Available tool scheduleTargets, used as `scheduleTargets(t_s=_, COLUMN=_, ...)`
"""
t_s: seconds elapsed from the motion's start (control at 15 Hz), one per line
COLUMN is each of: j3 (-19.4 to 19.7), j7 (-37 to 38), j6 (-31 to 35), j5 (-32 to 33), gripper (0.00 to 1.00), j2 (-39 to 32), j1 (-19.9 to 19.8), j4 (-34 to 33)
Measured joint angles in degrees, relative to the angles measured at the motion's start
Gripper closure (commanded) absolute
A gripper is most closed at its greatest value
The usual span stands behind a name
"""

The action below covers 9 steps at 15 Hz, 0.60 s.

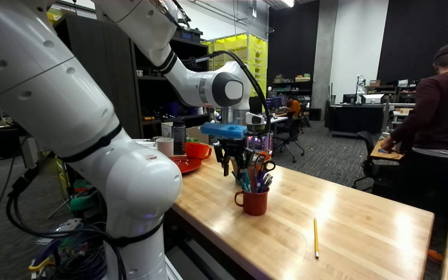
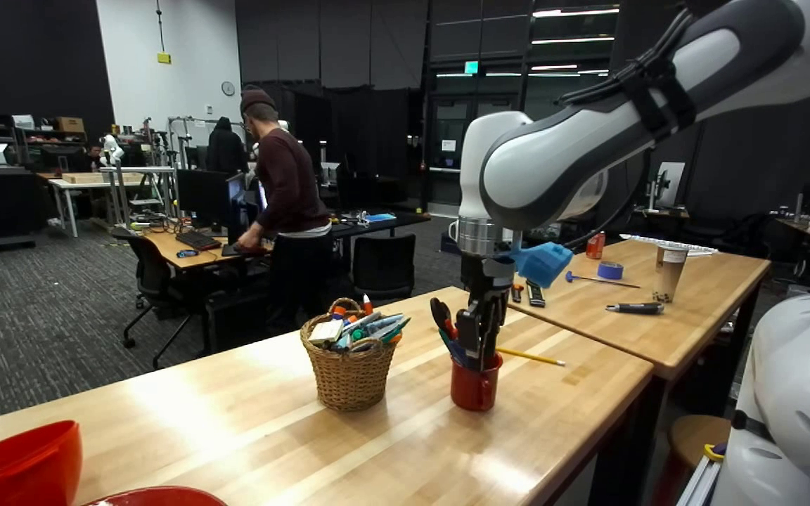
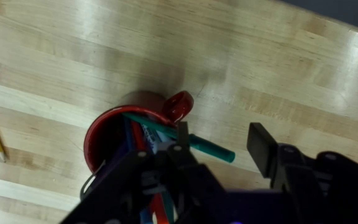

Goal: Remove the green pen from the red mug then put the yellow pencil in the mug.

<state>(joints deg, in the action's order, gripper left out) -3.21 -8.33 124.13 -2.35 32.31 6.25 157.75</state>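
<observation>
- Wrist view: the gripper has its jaws apart, with a wide gap between them.
- The red mug stands up straight on the wooden table in both exterior views.
- The green pen leans in the mug. Its end sticks out over the rim, near the handle.
- That end of the pen shows in the gap between the jaws in the wrist view. One finger covers a bit of the pen; I cannot tell if they touch. Some room shows between the pen's end and the other finger.
- The yellow pencil lies flat on the table, outside the mug and well apart from it.
- The mug also holds more pens and some scissors.
- In an exterior view, a brown basket stands on the same table, full of pens and other small things. It is apart from the mug.
- In an exterior view, a red plate lies on the table, and a red bowl is just beside it. A white cup and a dark bottle stand near them.
- In both exterior views, a person in a dark red top and a hat stands at a desk farther back.
</observation>
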Motion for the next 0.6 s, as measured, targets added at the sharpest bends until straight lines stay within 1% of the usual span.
scheduleTargets(t_s=0.07, j3=0.00, j7=0.00, j6=0.20, j5=0.07, gripper=0.87, j2=-0.06, j1=-0.01, j4=0.00)
scheduleTargets(t_s=0.13, j3=0.00, j7=0.00, j6=0.47, j5=0.22, gripper=0.93, j2=-0.09, j1=-0.04, j4=0.00)
scheduleTargets(t_s=0.2, j3=0.00, j7=0.01, j6=0.72, j5=0.38, gripper=0.98, j2=-0.08, j1=-0.09, j4=-0.03)
scheduleTargets(t_s=0.33, j3=0.00, j7=0.19, j6=1.33, j5=0.99, gripper=0.95, j2=-0.08, j1=-0.25, j4=-0.23)
scheduleTargets(t_s=0.4, j3=0.00, j7=0.41, j6=1.73, j5=1.35, gripper=0.97, j2=-0.08, j1=-0.37, j4=-0.31)
scheduleTargets(t_s=0.47, j3=0.00, j7=0.86, j6=2.16, j5=1.98, gripper=0.96, j2=-0.04, j1=-0.49, j4=-0.46)
scheduleTargets(t_s=0.53, j3=0.00, j7=1.29, j6=2.68, j5=2.69, gripper=0.98, j2=-0.01, j1=-0.72, j4=-0.60)
scheduleTargets(t_s=0.6, j3=0.00, j7=1.80, j6=3.17, j5=3.47, gripper=0.97, j2=0.07, j1=-1.02, j4=-0.77)
